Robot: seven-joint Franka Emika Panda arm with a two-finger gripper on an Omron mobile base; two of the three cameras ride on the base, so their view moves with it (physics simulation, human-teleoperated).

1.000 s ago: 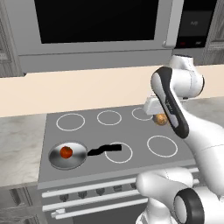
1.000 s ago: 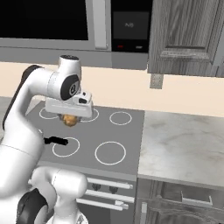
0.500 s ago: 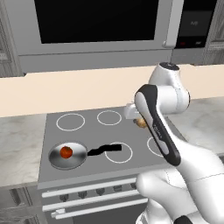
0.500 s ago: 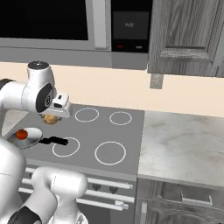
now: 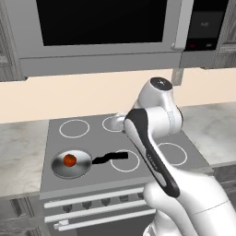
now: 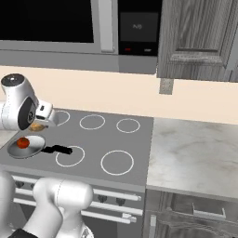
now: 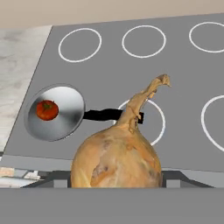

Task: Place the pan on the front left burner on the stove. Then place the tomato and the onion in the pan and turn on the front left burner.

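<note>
A flat grey stove (image 5: 92, 138) with six white rings sits between two marbled stretches of counter (image 6: 195, 158), under one dark-windowed microwave (image 5: 101, 32). One steel pan (image 5: 71, 163) rests on the front left burner (image 7: 30, 127) — its wavy black handle pointing toward the ring beside it — and holds one red tomato (image 5: 69, 160), which lies slightly off the pan's centre. One white robot arm (image 5: 156, 138) leans over the cooktop. Its gripper (image 7: 116, 181) is closed around one golden-tan onion (image 7: 116, 162), pinched at the bulb's sides, its dry pointed tip toward the back of the stove — carried above the stove, apart from the pan.
</note>
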